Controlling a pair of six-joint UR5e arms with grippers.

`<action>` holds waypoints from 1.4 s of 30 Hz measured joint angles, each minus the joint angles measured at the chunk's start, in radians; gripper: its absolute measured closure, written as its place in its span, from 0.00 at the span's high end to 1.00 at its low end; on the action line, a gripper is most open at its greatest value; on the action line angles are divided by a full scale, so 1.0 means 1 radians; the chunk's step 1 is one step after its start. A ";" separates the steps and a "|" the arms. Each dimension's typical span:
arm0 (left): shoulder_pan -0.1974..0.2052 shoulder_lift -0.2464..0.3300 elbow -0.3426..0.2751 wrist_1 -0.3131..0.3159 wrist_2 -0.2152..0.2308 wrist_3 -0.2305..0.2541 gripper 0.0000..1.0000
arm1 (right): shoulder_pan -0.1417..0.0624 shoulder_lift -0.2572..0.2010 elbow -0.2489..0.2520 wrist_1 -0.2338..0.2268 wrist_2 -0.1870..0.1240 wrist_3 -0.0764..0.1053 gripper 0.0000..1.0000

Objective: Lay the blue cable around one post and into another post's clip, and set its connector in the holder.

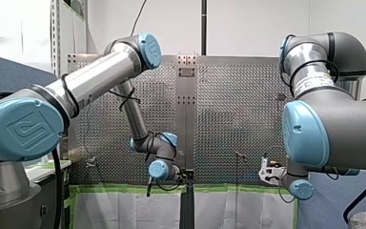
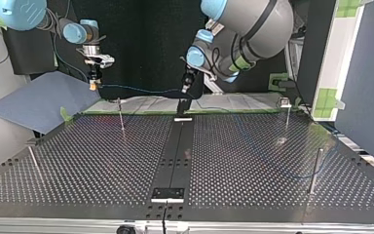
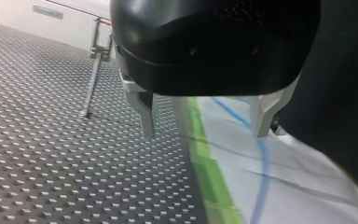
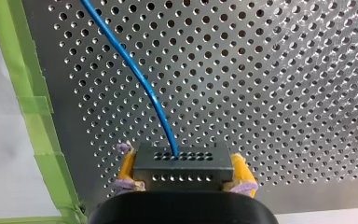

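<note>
Connector [image 4: 182, 161] clamped in my right tool [image 4: 184, 169], blue cable [image 4: 138, 74] leading ahead, my left tool [image 3: 205, 133] spread, empty

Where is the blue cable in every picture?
Front view: too thin to make out.
Top view: blue cable strung in the air past the table's far edge.
Left wrist view: cable crossing the white sheet, near my left gripper, jaws open.
Right wrist view: cable rising from the black connector clamped in my right gripper.
Shared landmark: green tape along the table's edge, in all four.
</note>
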 joint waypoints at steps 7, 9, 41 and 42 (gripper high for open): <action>-0.011 -0.058 0.038 -0.007 0.003 -0.001 1.00 | 0.000 0.000 0.000 -0.002 0.000 0.001 0.36; -0.019 -0.075 0.055 -0.019 0.001 -0.002 1.00 | 0.000 0.001 0.000 -0.002 0.000 0.001 0.36; -0.071 -0.164 0.201 -0.047 -0.105 -0.046 1.00 | 0.000 0.000 0.000 0.001 0.000 -0.001 0.36; -0.071 -0.164 0.202 -0.044 -0.113 -0.046 1.00 | 0.000 0.000 0.000 0.001 0.000 -0.001 0.36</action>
